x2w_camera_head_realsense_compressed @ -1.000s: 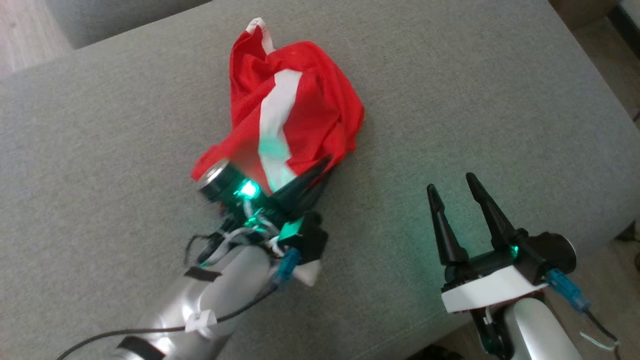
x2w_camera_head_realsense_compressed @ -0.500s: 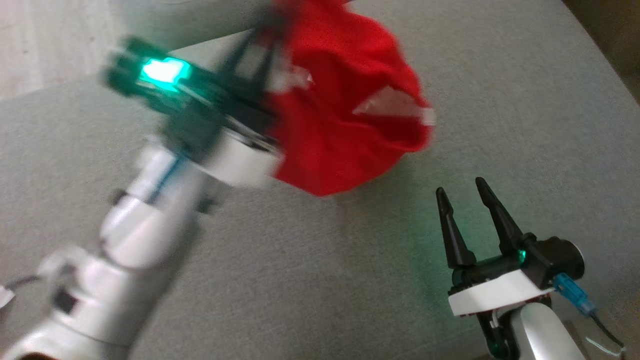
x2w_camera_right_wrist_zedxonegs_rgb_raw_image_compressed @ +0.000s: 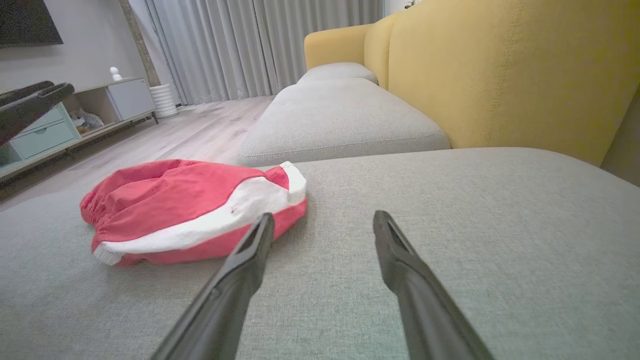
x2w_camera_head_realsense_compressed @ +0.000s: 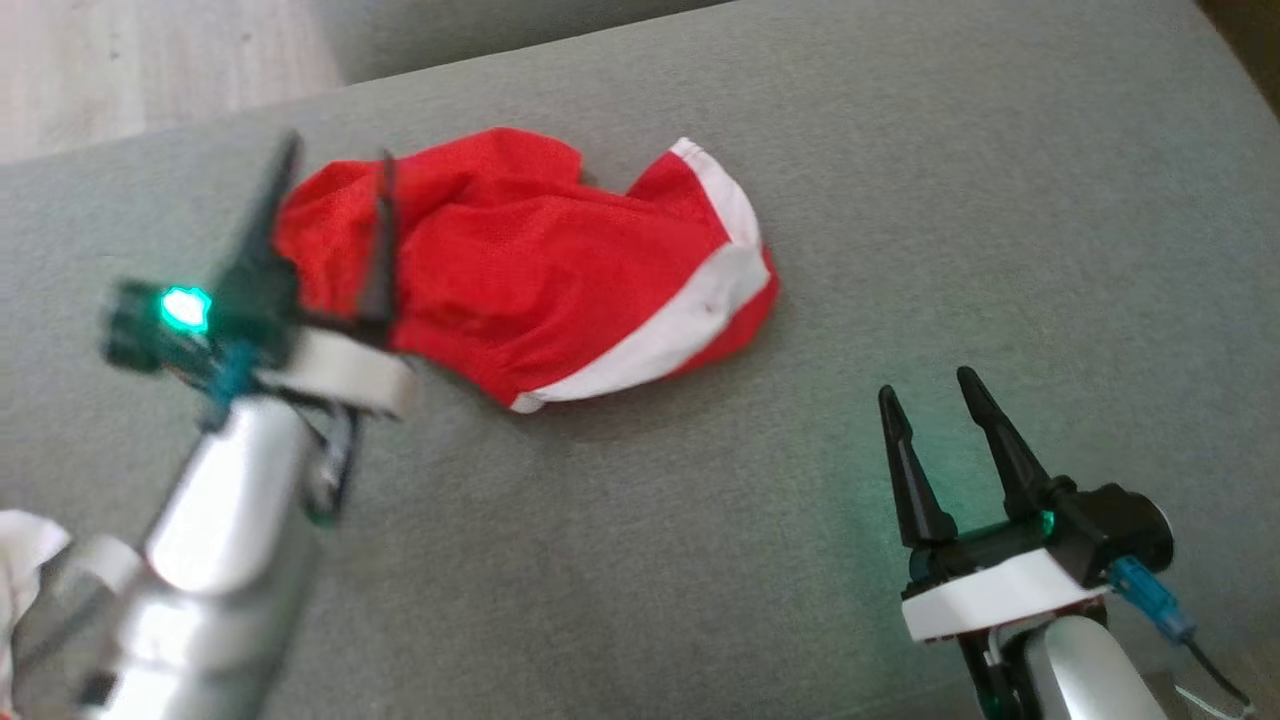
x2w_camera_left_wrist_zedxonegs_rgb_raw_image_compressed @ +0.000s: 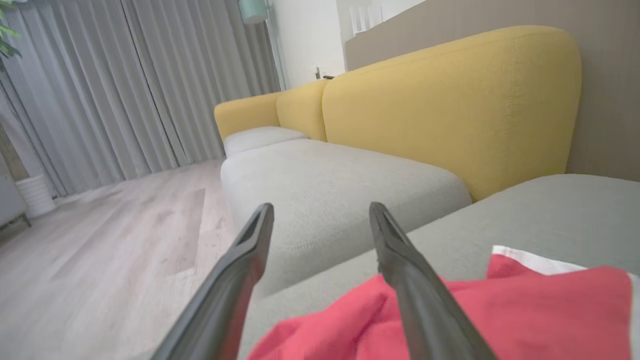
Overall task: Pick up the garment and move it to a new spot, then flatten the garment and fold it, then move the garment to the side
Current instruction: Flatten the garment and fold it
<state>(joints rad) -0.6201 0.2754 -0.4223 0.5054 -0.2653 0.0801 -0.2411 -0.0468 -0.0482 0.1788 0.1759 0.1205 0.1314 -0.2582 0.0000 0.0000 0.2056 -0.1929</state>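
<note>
The garment (x2w_camera_head_realsense_compressed: 560,270), red shorts with white trim, lies loosely spread on the grey cushion (x2w_camera_head_realsense_compressed: 700,560). It also appears in the right wrist view (x2w_camera_right_wrist_zedxonegs_rgb_raw_image_compressed: 175,200) and at the bottom of the left wrist view (x2w_camera_left_wrist_zedxonegs_rgb_raw_image_compressed: 525,310). My left gripper (x2w_camera_head_realsense_compressed: 338,152) hovers open over the garment's left end with nothing between its fingers (x2w_camera_left_wrist_zedxonegs_rgb_raw_image_compressed: 321,206). My right gripper (x2w_camera_head_realsense_compressed: 925,383) stands open near the cushion's front right, a short way right of the garment, and it is empty (x2w_camera_right_wrist_zedxonegs_rgb_raw_image_compressed: 324,215).
A second grey cushion (x2w_camera_right_wrist_zedxonegs_rgb_raw_image_compressed: 340,115) and a yellow sofa back (x2w_camera_right_wrist_zedxonegs_rgb_raw_image_compressed: 500,70) lie beyond. Wooden floor (x2w_camera_left_wrist_zedxonegs_rgb_raw_image_compressed: 100,240) runs past the cushion's left edge, with curtains (x2w_camera_left_wrist_zedxonegs_rgb_raw_image_compressed: 125,80) and a low cabinet (x2w_camera_right_wrist_zedxonegs_rgb_raw_image_compressed: 75,120) further off.
The left gripper swung the bunched garment up and leftward, then opened and let go. The garment now lies spread on the cushion. The right gripper has stayed put.
</note>
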